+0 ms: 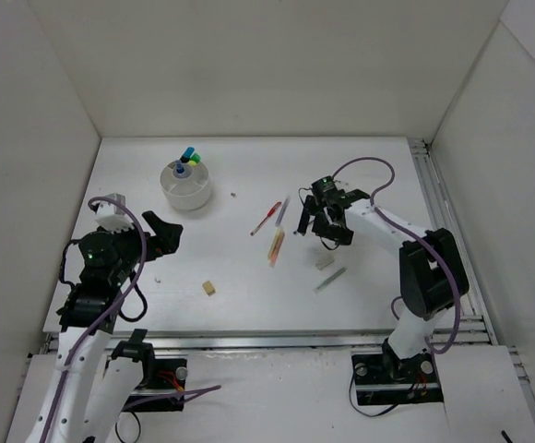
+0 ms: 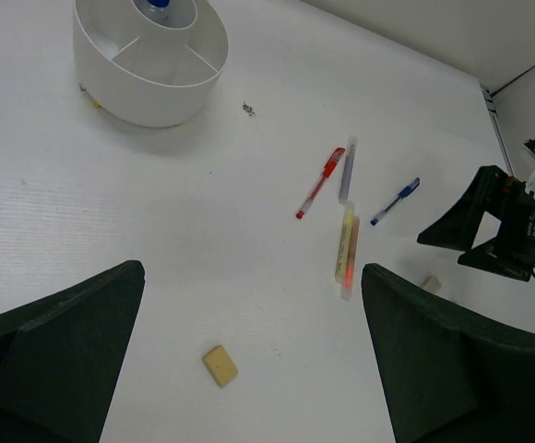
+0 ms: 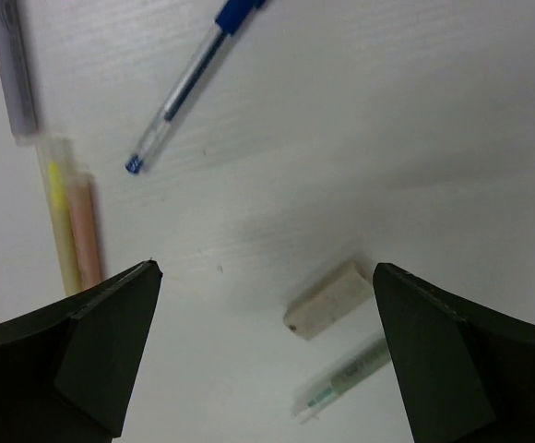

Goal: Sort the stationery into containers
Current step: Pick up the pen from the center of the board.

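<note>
White table below. My right pincer hangs wide open over the eraser, well right of the bowl. Light, probably rubbery and grippy: pinch across its narrow width.

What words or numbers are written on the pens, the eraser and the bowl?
No text can be read.
On the pale green pen: small dark marks along the barrel, too blurred to read.
On the white bowl, beige eraser, red pen, blue pen: no writing shows.
</note>
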Controlling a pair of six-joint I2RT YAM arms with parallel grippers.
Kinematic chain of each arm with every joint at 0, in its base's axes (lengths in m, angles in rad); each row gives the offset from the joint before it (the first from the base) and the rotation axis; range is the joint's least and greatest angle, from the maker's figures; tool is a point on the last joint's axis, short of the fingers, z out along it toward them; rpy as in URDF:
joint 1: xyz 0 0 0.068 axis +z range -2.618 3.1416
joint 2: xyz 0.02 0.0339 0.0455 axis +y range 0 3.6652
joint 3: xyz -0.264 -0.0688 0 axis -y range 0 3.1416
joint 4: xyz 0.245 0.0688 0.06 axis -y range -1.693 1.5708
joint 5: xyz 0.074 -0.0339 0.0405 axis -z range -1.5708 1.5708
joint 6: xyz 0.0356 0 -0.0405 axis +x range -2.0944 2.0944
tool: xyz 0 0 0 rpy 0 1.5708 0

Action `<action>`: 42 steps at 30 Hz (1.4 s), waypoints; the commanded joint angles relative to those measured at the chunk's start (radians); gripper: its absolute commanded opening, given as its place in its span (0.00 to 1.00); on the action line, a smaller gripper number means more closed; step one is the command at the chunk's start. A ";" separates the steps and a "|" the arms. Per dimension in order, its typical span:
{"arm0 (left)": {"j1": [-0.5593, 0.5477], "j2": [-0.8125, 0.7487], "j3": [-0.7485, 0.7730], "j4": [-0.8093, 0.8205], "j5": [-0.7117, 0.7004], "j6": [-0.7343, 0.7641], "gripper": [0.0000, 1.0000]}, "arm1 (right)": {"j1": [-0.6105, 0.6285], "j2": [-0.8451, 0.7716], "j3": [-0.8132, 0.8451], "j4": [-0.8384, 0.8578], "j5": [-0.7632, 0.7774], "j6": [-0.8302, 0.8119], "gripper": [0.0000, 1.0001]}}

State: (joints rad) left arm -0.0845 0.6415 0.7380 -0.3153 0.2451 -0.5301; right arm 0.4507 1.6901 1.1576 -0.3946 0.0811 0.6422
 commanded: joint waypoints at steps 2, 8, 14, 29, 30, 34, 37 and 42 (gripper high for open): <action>-0.003 -0.003 -0.008 0.021 0.020 -0.027 1.00 | -0.017 0.091 0.144 0.062 0.111 0.195 0.98; -0.012 0.021 -0.032 0.053 0.097 -0.047 1.00 | -0.038 0.236 0.263 0.063 0.161 0.269 0.98; -0.021 0.046 -0.035 0.073 0.128 -0.045 1.00 | -0.104 0.358 0.344 0.063 0.154 0.280 0.91; -0.021 0.006 -0.034 0.056 0.036 -0.025 1.00 | -0.107 0.465 0.439 0.062 0.177 0.261 0.12; -0.021 0.001 -0.035 0.056 0.033 -0.022 1.00 | -0.104 0.461 0.438 0.060 0.181 0.255 0.08; -0.021 -0.005 -0.032 0.056 0.042 -0.015 1.00 | -0.107 0.427 0.432 0.062 0.204 0.234 0.00; -0.021 0.006 -0.029 0.062 0.062 -0.005 1.00 | -0.103 0.382 0.432 0.066 0.207 0.179 0.00; -0.021 0.035 -0.022 0.113 0.180 0.022 1.00 | -0.070 0.241 0.378 0.202 0.105 -0.147 0.00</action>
State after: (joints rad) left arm -0.1028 0.6529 0.6777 -0.2943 0.3416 -0.5419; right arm 0.3534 2.1170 1.5616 -0.2913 0.2276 0.7261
